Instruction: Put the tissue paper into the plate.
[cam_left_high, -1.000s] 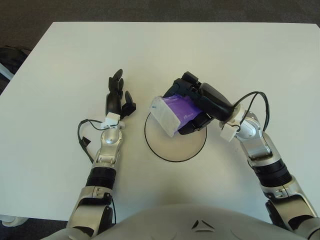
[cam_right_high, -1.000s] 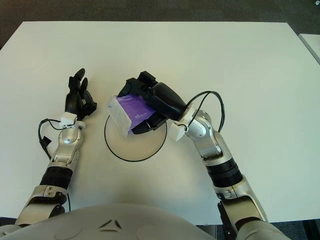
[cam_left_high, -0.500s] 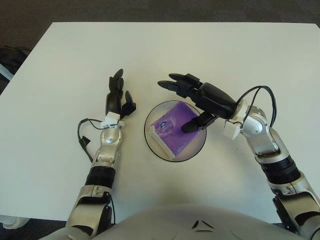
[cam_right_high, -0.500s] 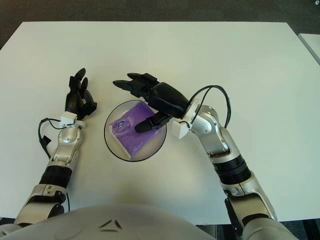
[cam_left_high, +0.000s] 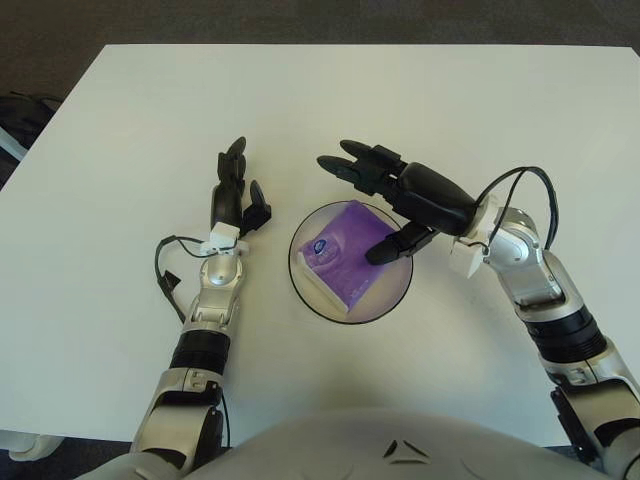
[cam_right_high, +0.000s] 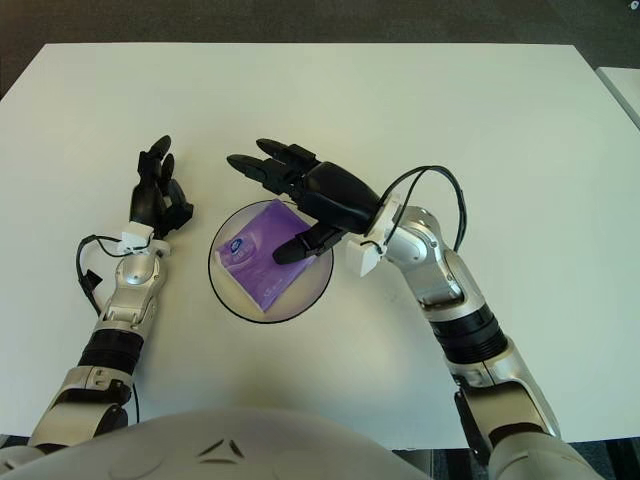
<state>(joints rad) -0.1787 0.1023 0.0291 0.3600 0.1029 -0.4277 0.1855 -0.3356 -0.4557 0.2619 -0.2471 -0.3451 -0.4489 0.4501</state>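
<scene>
Left eye view showed little around my hands besides the white table (cam_left_high: 420, 100) and the black cables looping off each wrist; nothing stood between my right hand (cam_left_high: 400, 195) and the plate (cam_left_high: 300, 285). The purple tissue pack (cam_left_high: 345, 262) carried a small oval label near its left end, too small for me to read. It lay inside the plate, just below my right hand, whose fingers were spread apart and held nothing. My left hand (cam_left_high: 236, 200) showed to the plate's left, fingers extended and relaxed.
</scene>
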